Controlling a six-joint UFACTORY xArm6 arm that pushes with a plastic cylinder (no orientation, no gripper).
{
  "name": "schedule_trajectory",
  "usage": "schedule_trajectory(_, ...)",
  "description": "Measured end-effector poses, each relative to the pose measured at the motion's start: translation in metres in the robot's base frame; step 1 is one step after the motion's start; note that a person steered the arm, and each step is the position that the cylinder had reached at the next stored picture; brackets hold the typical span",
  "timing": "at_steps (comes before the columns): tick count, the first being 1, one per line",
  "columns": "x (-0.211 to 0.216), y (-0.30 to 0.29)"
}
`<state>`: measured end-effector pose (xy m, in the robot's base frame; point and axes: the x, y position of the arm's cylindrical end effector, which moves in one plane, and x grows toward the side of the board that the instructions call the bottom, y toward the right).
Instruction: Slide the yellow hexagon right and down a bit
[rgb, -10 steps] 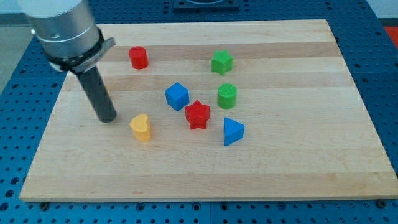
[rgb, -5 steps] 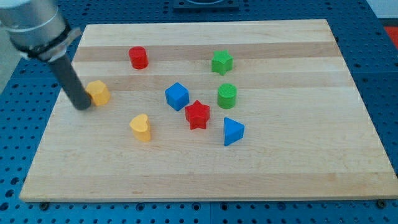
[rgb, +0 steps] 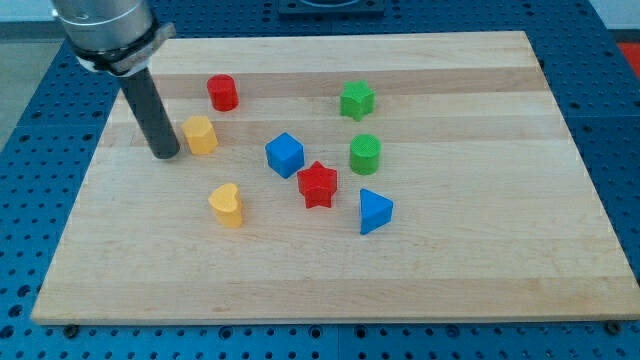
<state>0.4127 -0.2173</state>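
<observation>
Clearly we were in the middle of the push itself, with my tip (rgb: 165, 155) resting on the wooden board (rgb: 480, 270) just to the view's left of the yellow hexagon (rgb: 201, 134), close enough that we could not tell whether the two touched. The tool was a bare rod, so it grasped nothing; it could only shove. The yellow hexagon sat in the board's upper left part, below and a little left of the red cylinder (rgb: 223, 92), well apart from the blue cube (rgb: 284, 154) on its right and above the yellow heart (rgb: 227, 205).

We judged that the rightward part of the job was underway but the downward part was not yet served, since my tip stood beside and slightly below the block rather than above it. The next move, as we read it, called for bringing my tip round to the hexagon's upper left side and pushing diagonally toward the view's bottom right. Only a short stroke seemed wanted. The risk we saw was the yellow heart below and the blue cube to the right, both near the likely path.
</observation>
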Motion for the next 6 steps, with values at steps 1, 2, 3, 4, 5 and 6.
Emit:
schedule_trajectory(1,-0.032,-0.007)
schedule_trajectory(2,-0.064,0.006)
schedule_trajectory(3,-0.059,0.035)
schedule_trajectory(4,-0.050,0.035)
schedule_trajectory(5,-0.038,0.037)
schedule_trajectory(6,-0.033,0.040)
